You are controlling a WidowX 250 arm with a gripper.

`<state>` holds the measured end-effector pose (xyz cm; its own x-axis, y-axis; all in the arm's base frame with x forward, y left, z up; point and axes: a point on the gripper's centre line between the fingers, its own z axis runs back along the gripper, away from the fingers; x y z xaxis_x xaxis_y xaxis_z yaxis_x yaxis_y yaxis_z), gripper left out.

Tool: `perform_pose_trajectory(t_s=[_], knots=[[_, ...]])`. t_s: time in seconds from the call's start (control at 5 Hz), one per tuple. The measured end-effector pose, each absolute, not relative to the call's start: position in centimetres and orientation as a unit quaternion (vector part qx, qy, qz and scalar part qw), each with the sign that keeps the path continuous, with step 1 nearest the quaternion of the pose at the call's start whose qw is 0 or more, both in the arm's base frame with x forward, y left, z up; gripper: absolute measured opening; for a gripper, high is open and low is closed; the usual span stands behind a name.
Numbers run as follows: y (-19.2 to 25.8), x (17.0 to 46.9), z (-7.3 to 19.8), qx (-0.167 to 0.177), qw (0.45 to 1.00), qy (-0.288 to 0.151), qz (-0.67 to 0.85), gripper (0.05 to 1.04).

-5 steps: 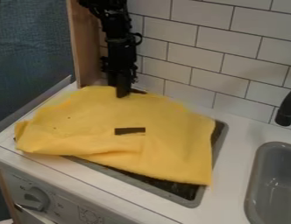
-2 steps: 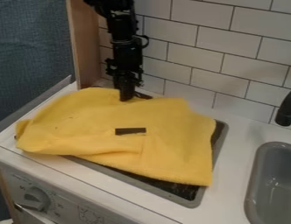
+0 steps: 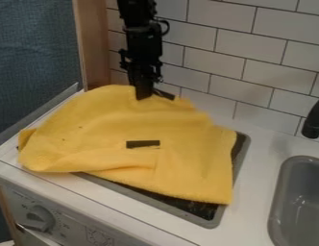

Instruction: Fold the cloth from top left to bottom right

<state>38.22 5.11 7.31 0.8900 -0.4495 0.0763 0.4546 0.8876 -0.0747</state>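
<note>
The black gripper hangs at the back edge of the yellow cloth, shut on the fabric there. That back edge is raised into a hump around the grip, and a black finger lies in front of the cloth, with a dark tip slanting out to the right. The rest of the cloth drapes over the stove top, rumpled, with a fold along its front left side. A small dark rectangle shows near the cloth's middle.
The stove's grey rim and dark top show along the cloth's front and right. A grey sink with a black faucet stands at right. White tiles and a wooden post rise behind; a knob is at front left.
The gripper has moved right and, most recently, up. The cloth's back edge has risen with it, while the front and right edges have stayed nearly where they were.
</note>
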Motion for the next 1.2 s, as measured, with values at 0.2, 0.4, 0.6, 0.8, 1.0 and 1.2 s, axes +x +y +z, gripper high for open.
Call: perform_pose_trajectory(t_s=[0.2,0.4,0.6,0.8,1.0,1.2], knots=[[3.5,35.9,7.9,-0.027,0.966,-0.034,-0.256,0.051],[2.1,33.6,8.8,-0.008,0.961,-0.053,-0.270,0.051],[1.2,30.9,9.1,0.004,0.957,-0.069,-0.281,0.051],[0.3,29.4,8.1,0.014,0.956,-0.058,-0.286,0.051],[-0.3,27.9,6.4,0.024,0.955,-0.040,-0.292,0.051],[-0.5,27.8,5.0,0.028,0.956,-0.026,-0.290,0.051]])
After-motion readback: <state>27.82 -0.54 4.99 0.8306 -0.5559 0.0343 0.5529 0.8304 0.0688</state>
